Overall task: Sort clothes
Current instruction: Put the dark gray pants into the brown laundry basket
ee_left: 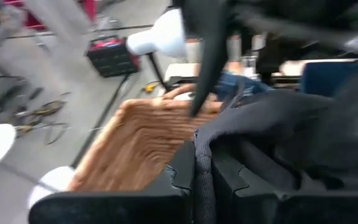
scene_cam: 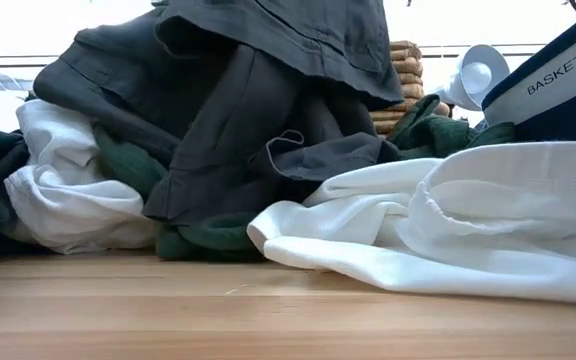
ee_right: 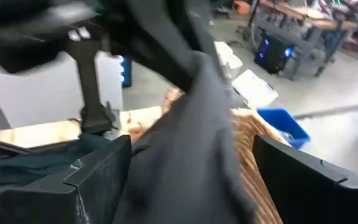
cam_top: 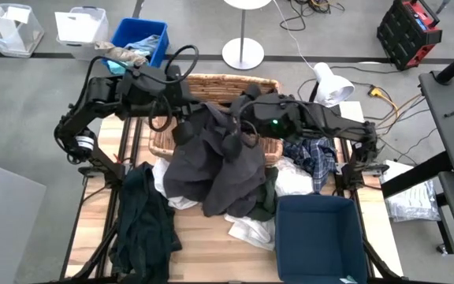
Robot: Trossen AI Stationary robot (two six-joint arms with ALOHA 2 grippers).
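Note:
A dark grey garment (cam_top: 219, 170) is held up over the pile of clothes in the middle of the table, in front of the wicker basket (cam_top: 211, 83). My left gripper (cam_top: 181, 110) comes in from the left and is shut on the garment's upper part. My right gripper (ee_right: 191, 168) reaches in from the right to the same raised part (cam_top: 239, 126). It is open, with the grey cloth (ee_right: 191, 124) running between its spread fingers. White garments (scene_cam: 448, 220), a dark green one (cam_top: 140, 229) and a plaid one (cam_top: 315, 156) lie on the table. My left gripper pinches a seamed edge of the dark grey garment (ee_left: 199, 146) between its two shut fingers; how many layers, I cannot tell. The fingers come from the table's left, slanting down. The garment hangs below them, and its lower part (scene_cam: 258, 130) lies on the pile. Whether my right gripper's open fingers touch the cloth cannot be told.
A navy fabric basket (cam_top: 318, 237) stands at the near right. Off the table's far left are a blue bin (cam_top: 140, 39) and a white bin (cam_top: 81, 28). A white lamp (cam_top: 329, 83) sits at the far right corner.

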